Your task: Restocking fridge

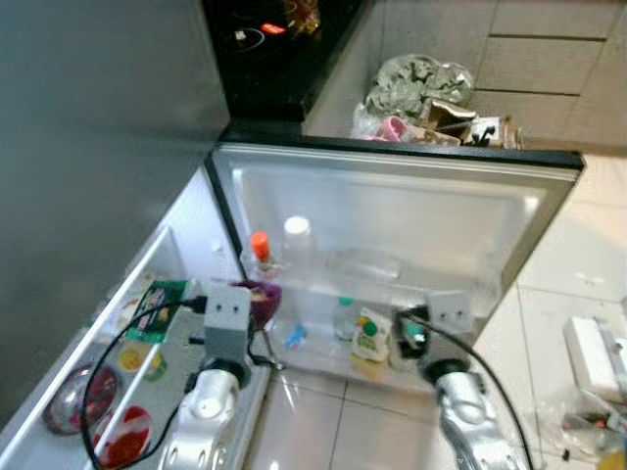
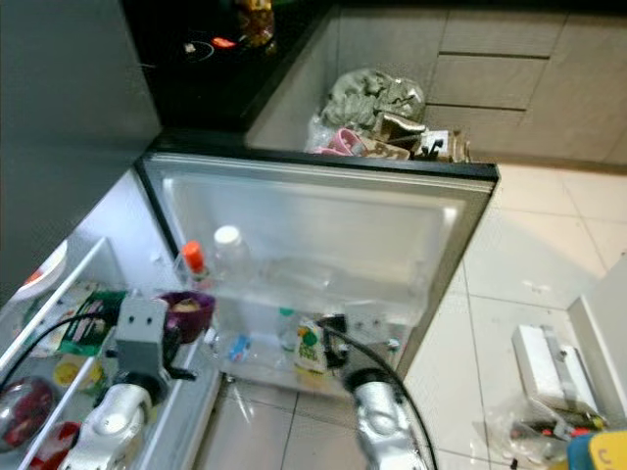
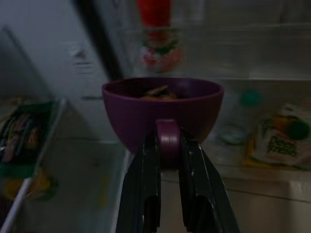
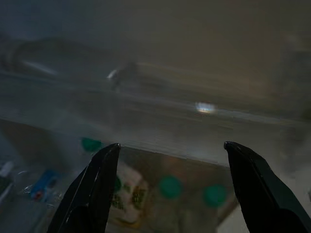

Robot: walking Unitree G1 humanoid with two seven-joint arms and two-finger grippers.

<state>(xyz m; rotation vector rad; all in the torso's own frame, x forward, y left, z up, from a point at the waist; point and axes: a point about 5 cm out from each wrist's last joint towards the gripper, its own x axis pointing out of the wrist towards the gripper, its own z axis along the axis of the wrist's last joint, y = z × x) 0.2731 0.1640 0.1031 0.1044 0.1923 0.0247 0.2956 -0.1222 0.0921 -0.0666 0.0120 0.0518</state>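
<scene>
Two grippers work at the open fridge door [image 1: 509, 225]. Left gripper [image 3: 168, 145] pinches the handle of a purple cup [image 3: 163, 109], so the cup sits straight ahead of its fingertips, with an orange-capped bottle [image 1: 261, 253] just beyond. Right gripper [image 4: 170, 160] is spread wide, nothing between its fingers; a green-capped carton [image 1: 369, 341] stands just past them in the door shelf.

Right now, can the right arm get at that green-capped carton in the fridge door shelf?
Probably yes: the right gripper is open just before the carton, with nothing between them, though the door shelf's clear rail crosses above it.
</scene>
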